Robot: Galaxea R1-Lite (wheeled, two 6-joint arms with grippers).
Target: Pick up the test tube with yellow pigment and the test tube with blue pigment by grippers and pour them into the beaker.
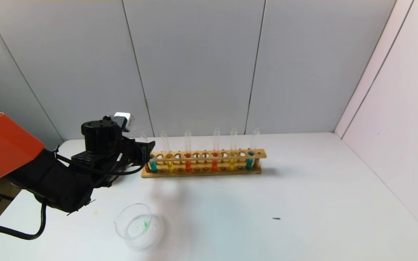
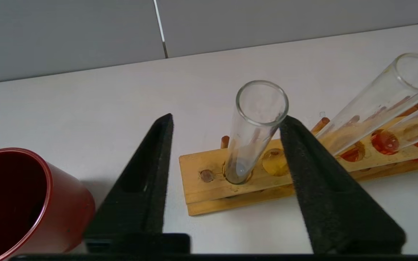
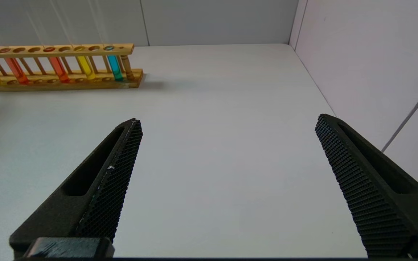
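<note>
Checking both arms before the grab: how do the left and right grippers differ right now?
Place: the left gripper is at the wooden rack's left end; the right gripper hangs over bare table, well clear of the rack.
Contents: the left gripper's open fingers straddle the end tube with blue liquid, not closed on it; the right gripper has nothing in its gap.
Shared: both are open.

A white bench (image 1: pixel 303 203) fills the lower scene, its far edge meeting a wall of pale grey panels (image 1: pixel 194 65) split by thin dark vertical seams. Along the bench's right edge stands a lighter white side wall (image 1: pixel 405 108). Lighting is soft and even.
</note>
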